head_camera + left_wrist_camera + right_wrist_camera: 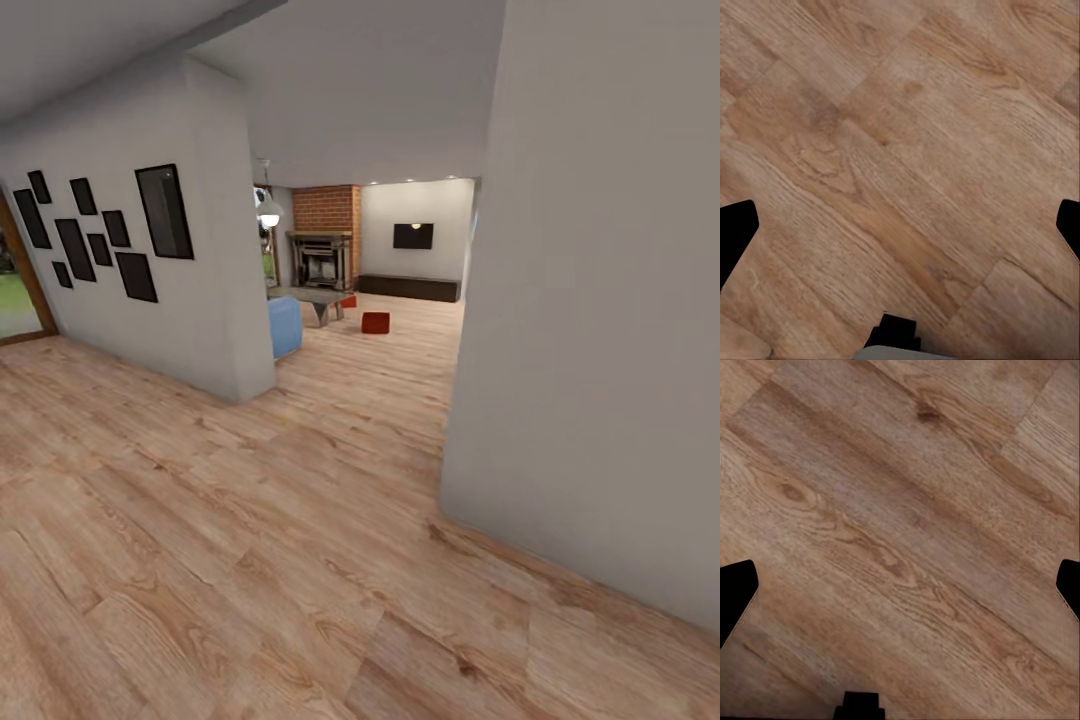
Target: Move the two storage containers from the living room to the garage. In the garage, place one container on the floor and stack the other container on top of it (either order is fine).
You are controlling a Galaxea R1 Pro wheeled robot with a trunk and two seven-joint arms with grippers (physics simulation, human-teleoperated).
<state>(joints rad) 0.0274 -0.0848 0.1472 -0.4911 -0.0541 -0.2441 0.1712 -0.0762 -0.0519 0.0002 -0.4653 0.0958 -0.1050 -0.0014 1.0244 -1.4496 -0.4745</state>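
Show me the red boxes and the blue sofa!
near storage container (376, 322), head view, its front wall.
far storage container (348, 301), head view, its visible side by the grey low table.
blue sofa (284, 326), head view, its end showing past the wall corner.

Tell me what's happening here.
The robot is in a hallway, holding nothing. Both red-orange containers sit far ahead on the living room's wood floor: one in the open, the other beside the grey low table. The left claw and right claw are open over bare planks.

Black picture frames (100, 235) on a grey wall (215, 250), brick fireplace (322, 245) beyond
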